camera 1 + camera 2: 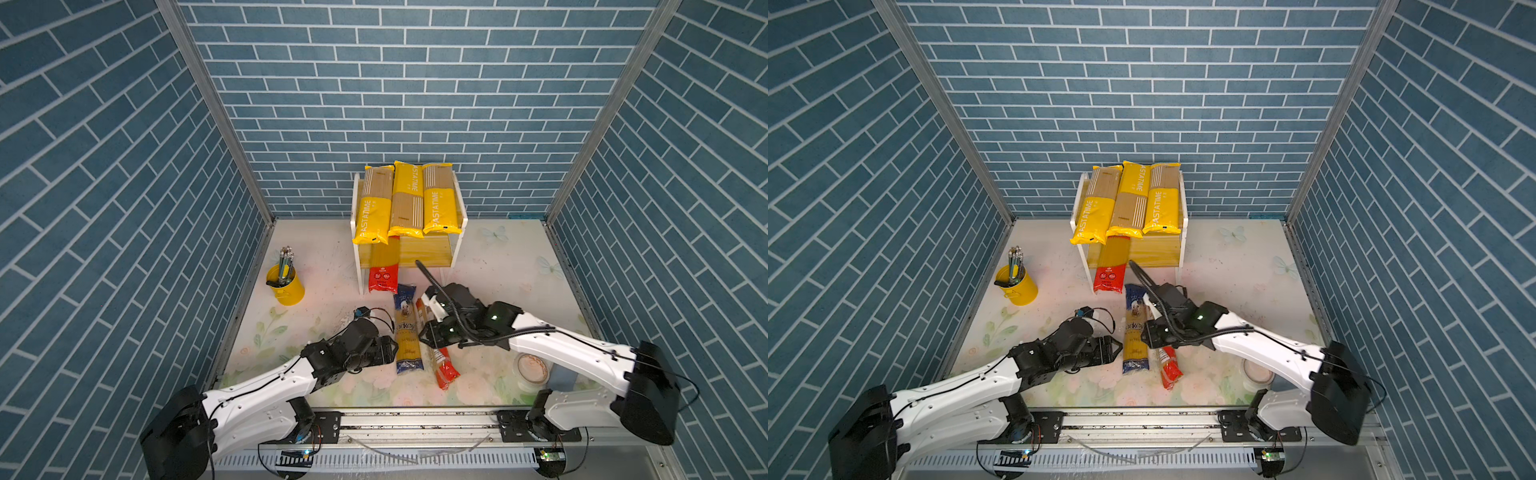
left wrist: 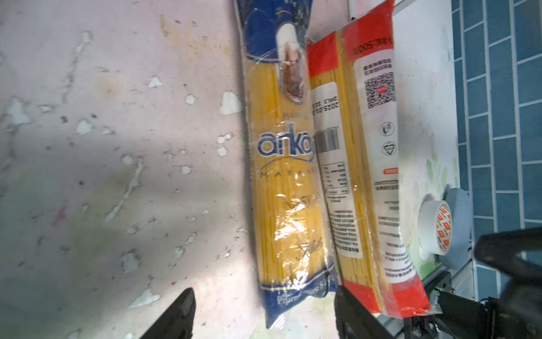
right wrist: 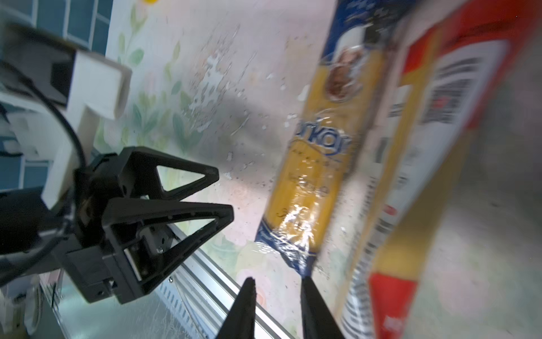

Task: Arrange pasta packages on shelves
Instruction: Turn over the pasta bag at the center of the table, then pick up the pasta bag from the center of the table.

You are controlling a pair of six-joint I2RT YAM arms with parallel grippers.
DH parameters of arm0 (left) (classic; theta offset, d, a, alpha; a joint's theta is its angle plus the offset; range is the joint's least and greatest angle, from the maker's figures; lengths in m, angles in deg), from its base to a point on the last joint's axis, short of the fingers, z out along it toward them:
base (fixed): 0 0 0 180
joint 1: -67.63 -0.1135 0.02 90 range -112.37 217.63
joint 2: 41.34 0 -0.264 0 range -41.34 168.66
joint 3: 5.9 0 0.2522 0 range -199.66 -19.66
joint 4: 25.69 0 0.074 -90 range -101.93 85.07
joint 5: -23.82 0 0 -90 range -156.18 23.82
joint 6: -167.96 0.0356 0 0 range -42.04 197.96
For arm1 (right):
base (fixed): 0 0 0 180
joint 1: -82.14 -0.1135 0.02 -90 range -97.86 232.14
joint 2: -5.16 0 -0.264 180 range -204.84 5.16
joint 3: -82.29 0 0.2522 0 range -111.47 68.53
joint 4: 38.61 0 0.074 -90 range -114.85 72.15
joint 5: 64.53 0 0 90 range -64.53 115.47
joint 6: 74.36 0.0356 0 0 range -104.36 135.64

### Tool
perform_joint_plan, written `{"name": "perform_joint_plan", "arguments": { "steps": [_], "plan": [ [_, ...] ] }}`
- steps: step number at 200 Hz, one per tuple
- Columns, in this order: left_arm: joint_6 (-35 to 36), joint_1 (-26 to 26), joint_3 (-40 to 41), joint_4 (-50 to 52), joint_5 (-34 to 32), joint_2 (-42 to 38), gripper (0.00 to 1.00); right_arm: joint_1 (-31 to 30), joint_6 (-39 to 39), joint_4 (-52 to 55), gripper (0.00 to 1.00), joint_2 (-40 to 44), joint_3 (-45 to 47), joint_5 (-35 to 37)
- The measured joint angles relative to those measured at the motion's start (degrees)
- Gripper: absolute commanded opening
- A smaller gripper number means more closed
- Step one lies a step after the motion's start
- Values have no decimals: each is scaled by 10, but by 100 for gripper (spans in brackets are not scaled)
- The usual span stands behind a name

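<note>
Chipped floral tabletop (image 1: 490, 266) w/ blue brick walls (image 1: 374, 83); rack (image 1: 428, 253) at back holds three PASTATIME bags (image 1: 409, 199) on top, a red-ended bag (image 1: 383, 270) poking from its lower tier. Blue-ended bag (image 1: 407, 332) & second red-ended bag (image 1: 442, 365) lie side by side btwn your arms: left gripper (image 1: 392, 349) wide, right gripper (image 3: 278, 293) narrowly parted, both empty. The left wrist view shows the tape roll (image 2: 434, 229) w/ its orange label.

Top views overhead; 2 wrist views share blue-ended bag (image 2: 281, 176).

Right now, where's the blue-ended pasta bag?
In both top views the blue-ended bag lies flat on the table, in front of the shelves, between the left tool and a red-ended bag on its right.
</note>
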Motion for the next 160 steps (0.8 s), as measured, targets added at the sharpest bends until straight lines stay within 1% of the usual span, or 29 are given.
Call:
{"name": "perform_joint_plan", "arguments": {
  "steps": [7,26,38,59,81,108,130,145,160],
  "plan": [
    [1,7,-15,-5,2,18,78,26,7,6,39,21,20,2],
    [6,30,-68,-15,9,76,82,82,19,26,39,46,69,9],
    [11,48,-104,-16,11,114,85,97,24,37,37,45,88,13],
    [21,74,-169,-14,14,180,86,109,34,34,31,19,107,19],
    [28,85,-210,-9,18,237,86,109,44,-6,25,-38,116,11],
    [37,85,-234,14,17,290,83,87,61,-65,23,-87,126,-8],
    [39,84,-248,21,18,322,79,54,69,-95,23,-101,124,-14],
    [39,81,-248,22,20,327,76,36,82,-121,23,-100,125,-29],
    [39,72,-245,18,25,326,71,33,97,-156,23,-96,132,-45]
  ]
}}
